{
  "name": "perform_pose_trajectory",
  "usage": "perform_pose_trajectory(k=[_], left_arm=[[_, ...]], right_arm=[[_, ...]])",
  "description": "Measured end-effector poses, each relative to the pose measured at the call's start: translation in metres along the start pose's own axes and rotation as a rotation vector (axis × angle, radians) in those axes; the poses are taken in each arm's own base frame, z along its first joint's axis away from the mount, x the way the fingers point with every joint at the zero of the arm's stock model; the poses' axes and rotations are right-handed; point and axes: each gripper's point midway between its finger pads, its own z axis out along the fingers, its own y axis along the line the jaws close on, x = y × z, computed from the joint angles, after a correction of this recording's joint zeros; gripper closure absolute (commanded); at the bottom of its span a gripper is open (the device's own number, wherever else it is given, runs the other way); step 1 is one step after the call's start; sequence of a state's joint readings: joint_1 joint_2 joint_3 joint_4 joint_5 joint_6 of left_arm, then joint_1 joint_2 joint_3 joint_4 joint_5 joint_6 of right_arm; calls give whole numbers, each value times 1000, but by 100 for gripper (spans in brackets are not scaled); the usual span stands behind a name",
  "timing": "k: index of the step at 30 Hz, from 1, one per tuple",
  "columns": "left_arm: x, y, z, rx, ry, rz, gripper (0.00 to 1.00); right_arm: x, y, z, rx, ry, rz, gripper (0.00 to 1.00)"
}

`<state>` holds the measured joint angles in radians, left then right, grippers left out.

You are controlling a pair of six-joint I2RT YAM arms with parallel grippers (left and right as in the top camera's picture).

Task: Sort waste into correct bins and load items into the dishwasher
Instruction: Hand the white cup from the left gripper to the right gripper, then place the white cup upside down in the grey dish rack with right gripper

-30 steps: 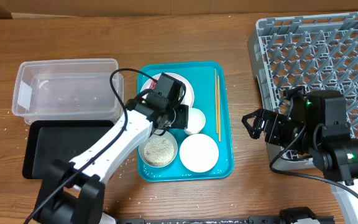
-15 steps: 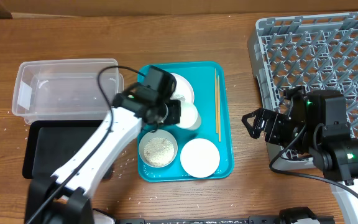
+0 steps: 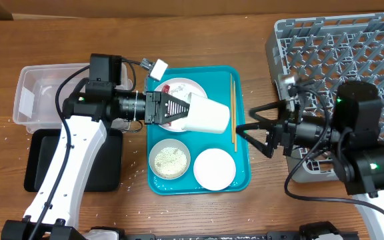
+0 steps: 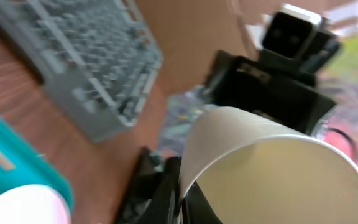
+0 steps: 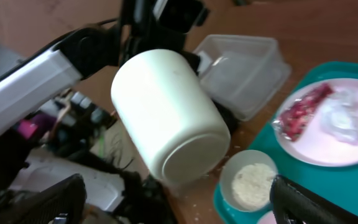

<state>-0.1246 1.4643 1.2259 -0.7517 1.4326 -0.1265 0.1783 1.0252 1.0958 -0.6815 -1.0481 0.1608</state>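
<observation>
My left gripper (image 3: 184, 110) is shut on the rim of the small white cup (image 3: 209, 115) and holds it on its side above the teal tray (image 3: 242, 175). In the left wrist view the fingers (image 4: 178, 196) pinch the cup wall (image 4: 272, 168). My right gripper (image 3: 259, 137) is open and empty, just right of the cup, its base facing me in the right wrist view (image 5: 166, 118). A white plate (image 3: 193, 87) carries the red wrapper (image 5: 303, 112) and tissue (image 5: 347, 115). The rice bowl (image 3: 170, 161), another plate (image 3: 213, 167) and the chopsticks (image 3: 233, 110) lie on the tray.
The grey dish rack (image 3: 352, 53) stands at the right, behind my right arm. The clear tub (image 3: 52, 93) and the black tray (image 3: 45, 163) sit left of the teal tray, under my left arm. Rice grains are scattered on the table.
My left gripper has lifted the cup off the tray and turned it on its side, open end toward itself. My right gripper has swung left toward the cup.
</observation>
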Motion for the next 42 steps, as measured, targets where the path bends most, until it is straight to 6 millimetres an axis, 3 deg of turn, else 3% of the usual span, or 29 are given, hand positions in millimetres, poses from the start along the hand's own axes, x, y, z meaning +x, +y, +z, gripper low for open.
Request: perform_pose_trajectory(k=[6, 10, 11, 18, 19, 21, 24, 26, 30, 34, 38, 39, 42], left_arm=[[2, -15, 0, 86, 13, 15, 96], [3, -19, 0, 112, 17, 22, 96], [3, -20, 0, 115, 17, 23, 96], [4, -23, 0, 131, 19, 26, 95], [4, -23, 0, 132, 19, 27, 83], [3, -23, 0, 131, 18, 30, 41], [3, -22, 0, 125, 18, 30, 0], [4, -21, 0, 124, 18, 27, 0], [3, -18, 0, 107, 16, 26, 0], [3, -12, 1, 70, 13, 21, 0], [3, -7, 1, 42, 10, 19, 0], [2, -6, 1, 32, 9, 20, 0], [2, 0, 1, 0, 5, 18, 0]], right_arm=[[6, 25, 35, -159, 80, -61, 7], [3, 29, 45, -182, 79, -70, 17], [1, 28, 46, -183, 78, -65, 26], [0, 26, 48, -171, 74, -43, 42], [0, 27, 48, -173, 74, -43, 42], [0, 26, 48, -172, 75, -40, 45], [-1, 24, 47, -165, 71, -39, 46], [-4, 19, 41, -142, 56, -27, 46], [-9, 2, 13, -45, 1, 39, 46], [-3, -37, -32, 221, -93, 193, 47], [26, -96, -97, 669, -182, 426, 47], [36, -120, -134, 884, -240, 511, 47], [48, -146, -187, 1150, -324, 612, 47]])
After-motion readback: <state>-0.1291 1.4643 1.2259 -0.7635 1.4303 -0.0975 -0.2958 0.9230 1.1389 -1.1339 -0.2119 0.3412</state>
